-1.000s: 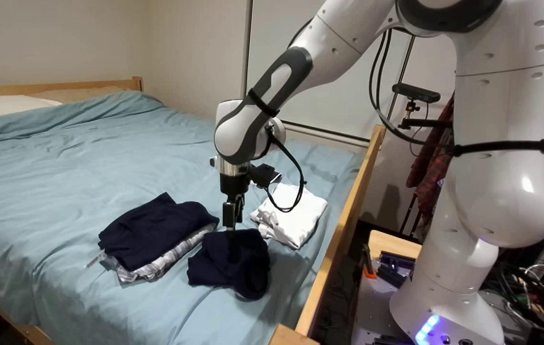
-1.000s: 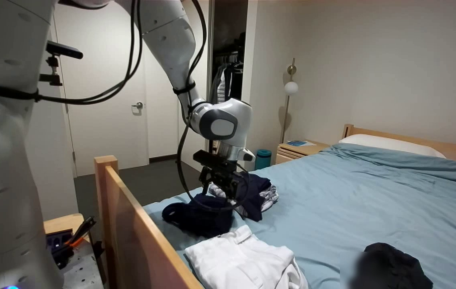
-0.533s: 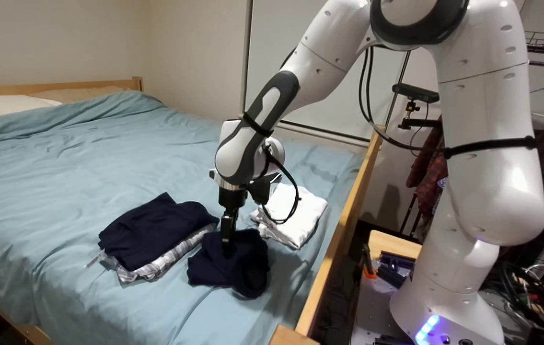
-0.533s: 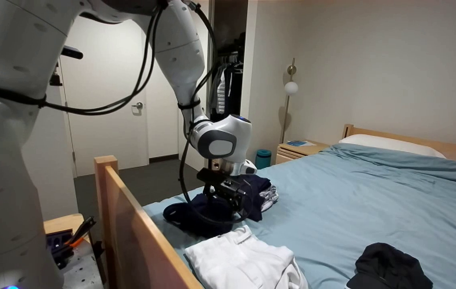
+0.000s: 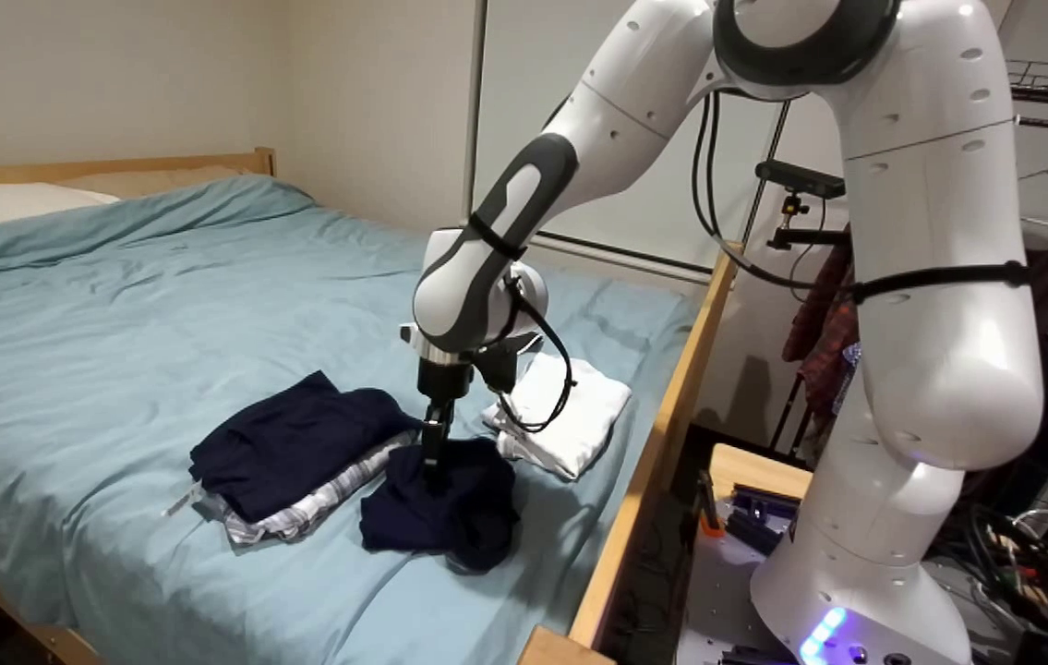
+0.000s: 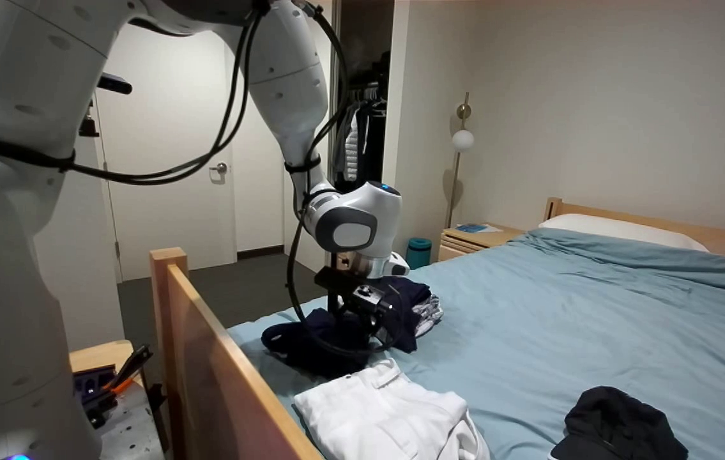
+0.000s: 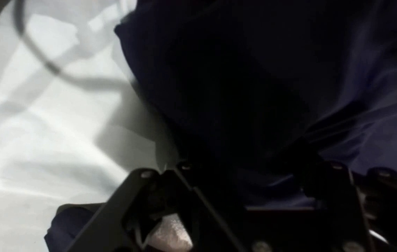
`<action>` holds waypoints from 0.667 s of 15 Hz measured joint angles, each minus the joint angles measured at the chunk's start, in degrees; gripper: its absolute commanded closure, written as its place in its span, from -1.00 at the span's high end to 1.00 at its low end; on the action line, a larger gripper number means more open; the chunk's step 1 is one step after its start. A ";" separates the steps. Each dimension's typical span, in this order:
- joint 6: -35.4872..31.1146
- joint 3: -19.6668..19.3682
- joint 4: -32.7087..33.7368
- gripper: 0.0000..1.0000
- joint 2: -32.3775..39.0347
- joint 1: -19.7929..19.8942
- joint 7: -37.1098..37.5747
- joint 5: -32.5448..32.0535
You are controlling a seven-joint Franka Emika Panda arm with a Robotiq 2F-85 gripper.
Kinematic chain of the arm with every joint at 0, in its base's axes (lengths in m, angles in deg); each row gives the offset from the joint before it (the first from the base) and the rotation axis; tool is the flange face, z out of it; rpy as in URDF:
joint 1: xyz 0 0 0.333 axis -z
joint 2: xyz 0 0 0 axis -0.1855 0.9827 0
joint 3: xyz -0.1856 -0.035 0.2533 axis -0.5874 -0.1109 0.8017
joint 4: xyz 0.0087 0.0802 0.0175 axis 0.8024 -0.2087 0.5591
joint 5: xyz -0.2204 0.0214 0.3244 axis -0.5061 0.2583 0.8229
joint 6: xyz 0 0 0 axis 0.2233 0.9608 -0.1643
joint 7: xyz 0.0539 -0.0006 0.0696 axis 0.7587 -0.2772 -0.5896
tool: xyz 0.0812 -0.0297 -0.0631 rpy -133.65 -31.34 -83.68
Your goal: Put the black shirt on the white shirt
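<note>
The black shirt, a dark navy-black bundle, lies on the bed in both exterior views (image 5: 463,517) (image 6: 311,348). It fills much of the wrist view (image 7: 233,77). The folded white shirt (image 5: 570,420) lies close beside it, also in an exterior view (image 6: 394,418). My gripper (image 5: 433,457) points down with its fingertips in the black shirt's top, as also shows in an exterior view (image 6: 354,321). In the wrist view, the gripper (image 7: 263,168) has dark cloth bunched between its fingers. The fingertips are lost in the dark fabric, so their closing is unclear.
A pile with another navy garment (image 5: 302,448) over plaid cloth (image 5: 320,503) lies beside the black shirt. A black cloth item (image 6: 621,425) lies farther along the bed. The wooden bed rail (image 5: 653,462) stands between the bed and the robot base.
My gripper has come down from above the black shirt into its top. In the last half second it shifts slightly, and the shirt's folds shift a little with it. The white shirt has not moved.
</note>
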 measured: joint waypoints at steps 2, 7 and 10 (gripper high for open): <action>0.00 1.11 0.00 -0.55 0.00 1.00 -0.57 0.93; -0.02 2.47 -0.04 -0.92 -0.28 3.33 -1.00 6.68; -2.06 2.46 -1.63 -0.84 -2.20 4.82 -0.89 11.82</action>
